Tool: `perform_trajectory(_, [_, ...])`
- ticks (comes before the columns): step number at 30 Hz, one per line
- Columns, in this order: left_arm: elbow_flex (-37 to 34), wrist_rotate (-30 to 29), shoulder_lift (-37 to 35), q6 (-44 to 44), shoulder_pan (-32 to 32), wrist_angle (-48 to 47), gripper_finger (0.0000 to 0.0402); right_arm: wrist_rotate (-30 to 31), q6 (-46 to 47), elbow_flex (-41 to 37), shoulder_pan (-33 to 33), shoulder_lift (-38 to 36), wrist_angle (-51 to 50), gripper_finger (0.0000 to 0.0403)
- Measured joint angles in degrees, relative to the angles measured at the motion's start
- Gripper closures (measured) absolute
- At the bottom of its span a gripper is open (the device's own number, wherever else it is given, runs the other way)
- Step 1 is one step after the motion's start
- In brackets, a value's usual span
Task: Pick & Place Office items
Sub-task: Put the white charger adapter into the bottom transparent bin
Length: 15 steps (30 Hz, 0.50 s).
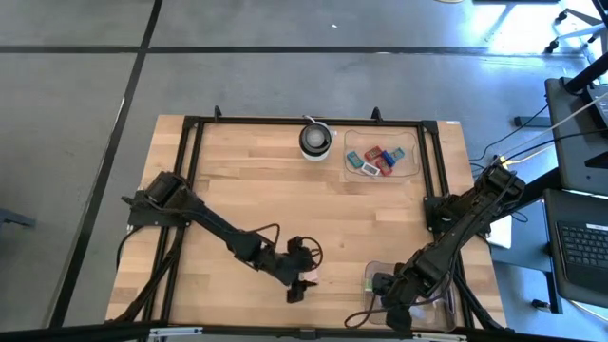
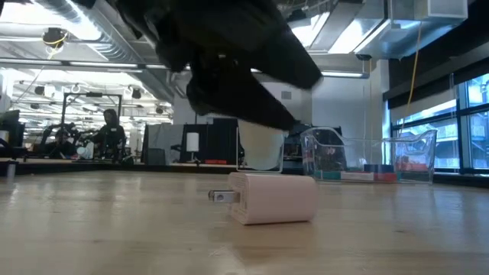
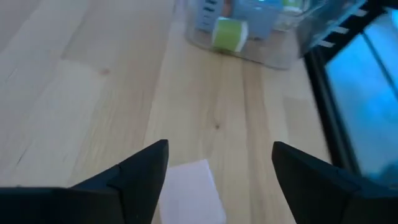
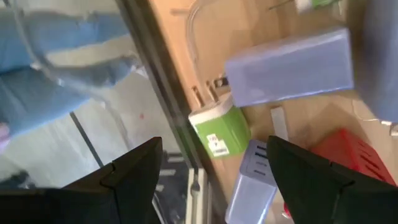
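Observation:
A pale pink blocky piece (image 2: 275, 197) lies on its side on the wood near the table's near edge, metal prongs pointing left; it also shows in the left wrist view (image 3: 193, 190). My left gripper (image 1: 300, 288) (image 3: 221, 149) hovers open just above it, touching nothing. My right gripper (image 1: 380, 285) (image 4: 214, 146) is open over the near-right clear tray (image 1: 372, 268), which holds a green piece (image 4: 221, 130), lilac pieces (image 4: 289, 65) and a red piece (image 4: 342, 155). The far clear tray (image 1: 353, 173) holds red, blue and teal pieces (image 1: 380, 160).
A round white-and-black object (image 1: 316, 139) stands at the far edge, left of the far tray. A black frame (image 1: 285, 121) borders the table's far, left and right sides. Bare wood (image 1: 285, 199) lies across the middle. A laptop (image 1: 579, 247) sits off the table's right.

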Motion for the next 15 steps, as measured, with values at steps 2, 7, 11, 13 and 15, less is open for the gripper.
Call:
perform_trajectory(2, [1.2, -2.6, 1.9, -0.3, -0.7, 0.0, 0.0116, -1.6, -1.8, 0.0, 0.3, 0.0, -0.3, 0.0113])
perform_trajectory(7, [4.3, -10.8, 6.3, 4.8, -2.5, 0.2, 0.0119, -3.0, -5.2, 0.0, 1.3, 0.0, -1.6, 0.0113])
perform_trajectory(11, [5.1, -17.7, 8.2, 8.7, -3.6, -0.9, 0.012, -3.1, -6.5, 0.0, 1.9, -0.1, -1.9, 0.0113])
perform_trajectory(13, [5.1, -17.3, 8.1, 6.0, -3.6, -1.5, 0.0118, -3.4, -6.5, 0.0, 2.4, -0.1, -2.1, 0.0113])
perform_trajectory(15, [5.2, -16.4, 8.1, 2.6, -3.4, -4.0, 0.0118, -3.4, -6.5, 0.0, 2.7, -0.1, -2.1, 0.0113])
